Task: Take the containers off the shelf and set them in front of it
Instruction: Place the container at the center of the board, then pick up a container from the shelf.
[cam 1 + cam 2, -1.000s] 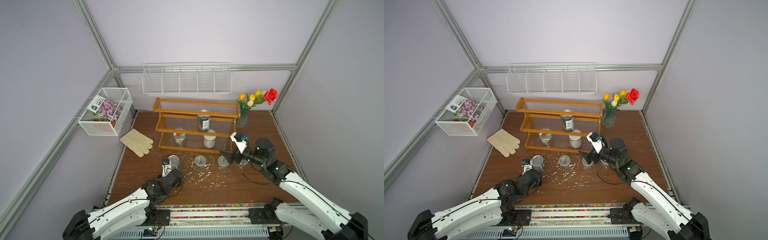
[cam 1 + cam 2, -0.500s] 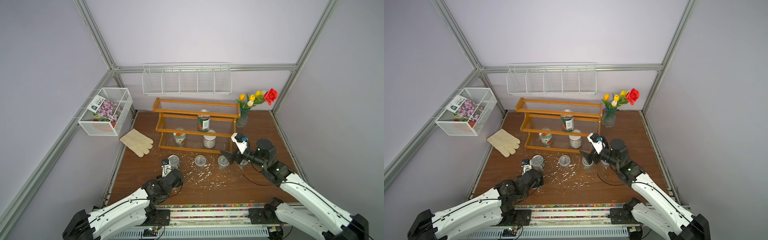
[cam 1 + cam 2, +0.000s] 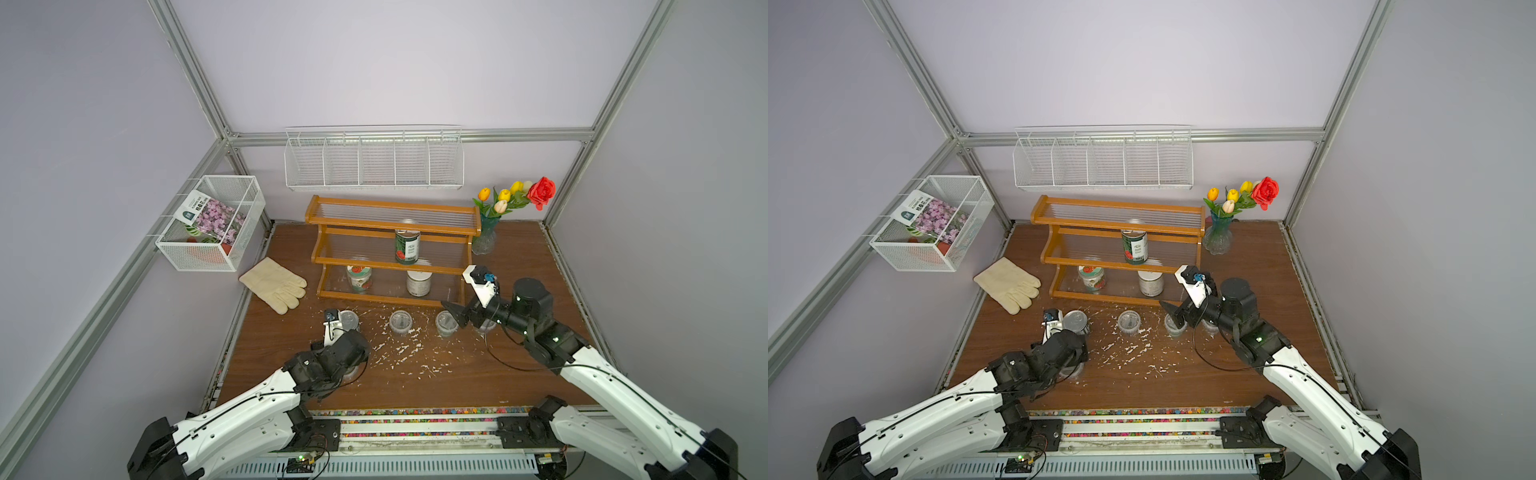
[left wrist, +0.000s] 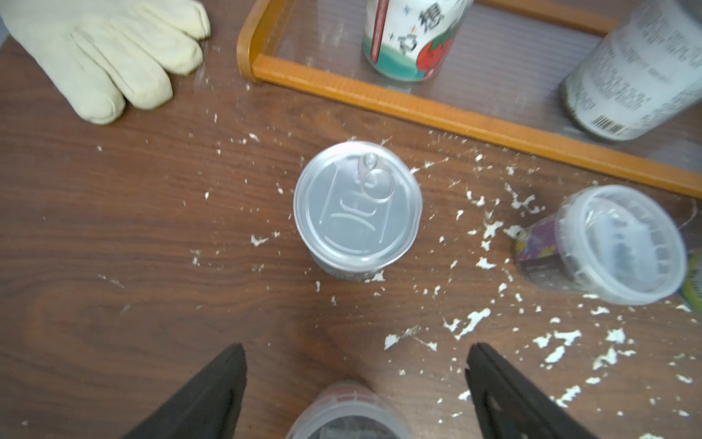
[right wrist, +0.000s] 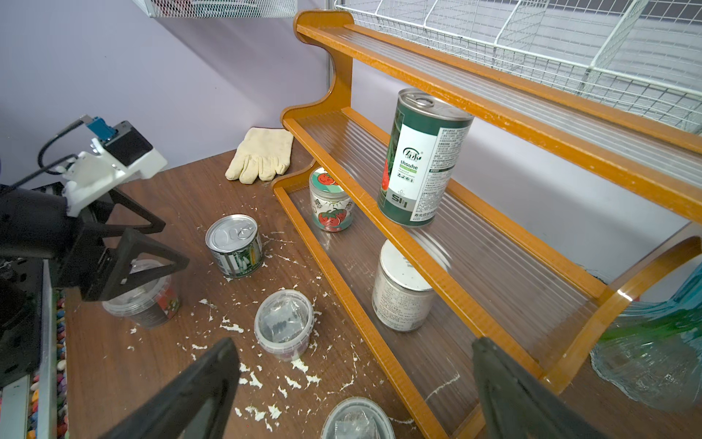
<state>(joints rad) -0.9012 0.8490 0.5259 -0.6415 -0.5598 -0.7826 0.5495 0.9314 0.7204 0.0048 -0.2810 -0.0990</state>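
One clear cup (image 4: 347,412) stands between the left fingers (image 4: 212,391), which are spread wide and clear of it, well in front of the shelf (image 3: 392,205); we judge its set-down finished. The short tin can (image 4: 357,201) sits nearer the shelf. The right fingers (image 5: 197,387) gape wide, holding nothing. Next we must lift clear and reach the tall can, then the strawberry jar (image 3: 360,279) and white-lid jar (image 3: 418,282) on its tiers.

White arm shells (image 3: 249,411); black joints (image 3: 528,299); left gripper (image 4: 355,351) black, wedge-fingered.

A robotics lab cell: aluminium framing (image 3: 198,83) and plain lilac panels (image 3: 395,62) enclose a wooden worktop (image 3: 478,386), two white robot arms (image 3: 249,411) (image 3: 615,395) mounted along its front edge
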